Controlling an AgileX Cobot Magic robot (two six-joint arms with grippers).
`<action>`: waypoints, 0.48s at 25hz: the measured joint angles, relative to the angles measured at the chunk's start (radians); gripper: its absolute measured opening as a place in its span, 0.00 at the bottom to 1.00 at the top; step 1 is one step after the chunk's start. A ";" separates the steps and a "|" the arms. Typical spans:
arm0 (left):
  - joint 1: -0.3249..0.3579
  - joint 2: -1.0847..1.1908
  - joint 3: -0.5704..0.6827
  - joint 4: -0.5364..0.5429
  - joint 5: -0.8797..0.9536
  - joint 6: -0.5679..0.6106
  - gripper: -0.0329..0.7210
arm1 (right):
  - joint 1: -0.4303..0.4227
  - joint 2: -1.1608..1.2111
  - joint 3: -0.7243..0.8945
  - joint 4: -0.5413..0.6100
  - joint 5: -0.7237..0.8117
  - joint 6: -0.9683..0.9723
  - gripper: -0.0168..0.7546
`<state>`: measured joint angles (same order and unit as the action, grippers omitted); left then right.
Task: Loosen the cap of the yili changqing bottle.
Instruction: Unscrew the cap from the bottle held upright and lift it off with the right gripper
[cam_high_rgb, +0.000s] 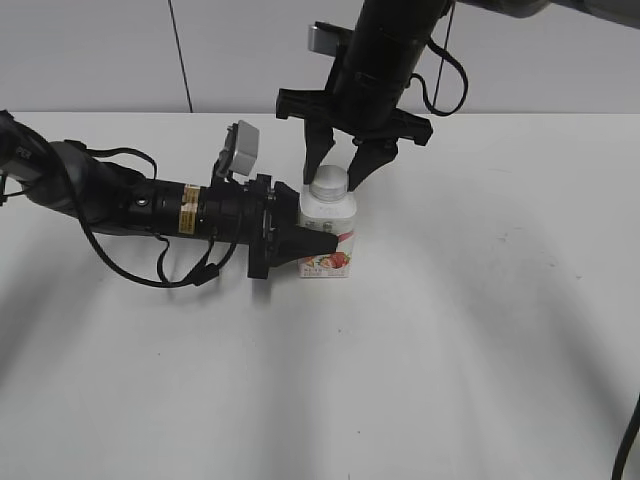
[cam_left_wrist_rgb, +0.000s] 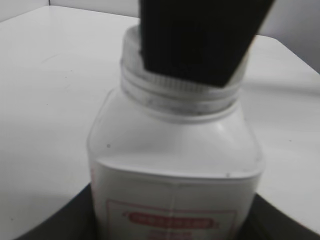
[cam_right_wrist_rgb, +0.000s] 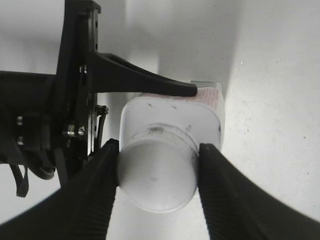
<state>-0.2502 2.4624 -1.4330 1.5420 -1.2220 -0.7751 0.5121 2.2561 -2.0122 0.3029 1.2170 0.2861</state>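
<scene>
The squarish white plastic bottle with a pink-red label (cam_high_rgb: 327, 237) stood upright on the white tabletop (cam_high_rgb: 480, 330); the left end effector (cam_high_rgb: 318, 243) clamped its body; the right end effector (cam_high_rgb: 336, 172) pinched its round white ribbed cap (cam_high_rgb: 328, 183).

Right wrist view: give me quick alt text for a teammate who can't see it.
Looking down, the right pincer has its two black fingers against opposite sides of the white cap of the yili changqing bottle. The left pincer reaches in from the left and grips the bottle's body, which stands on the white table.
</scene>
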 joint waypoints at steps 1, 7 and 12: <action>0.000 0.000 0.000 0.000 0.000 0.000 0.53 | 0.000 0.000 0.000 0.000 0.000 -0.002 0.53; 0.000 0.000 0.000 0.000 0.000 0.000 0.53 | 0.000 0.000 0.000 0.002 0.000 -0.082 0.53; 0.000 0.000 0.000 0.001 0.000 0.000 0.53 | 0.000 0.000 0.000 0.007 0.000 -0.286 0.53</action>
<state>-0.2502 2.4624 -1.4330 1.5429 -1.2220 -0.7751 0.5121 2.2561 -2.0122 0.3102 1.2170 0.0000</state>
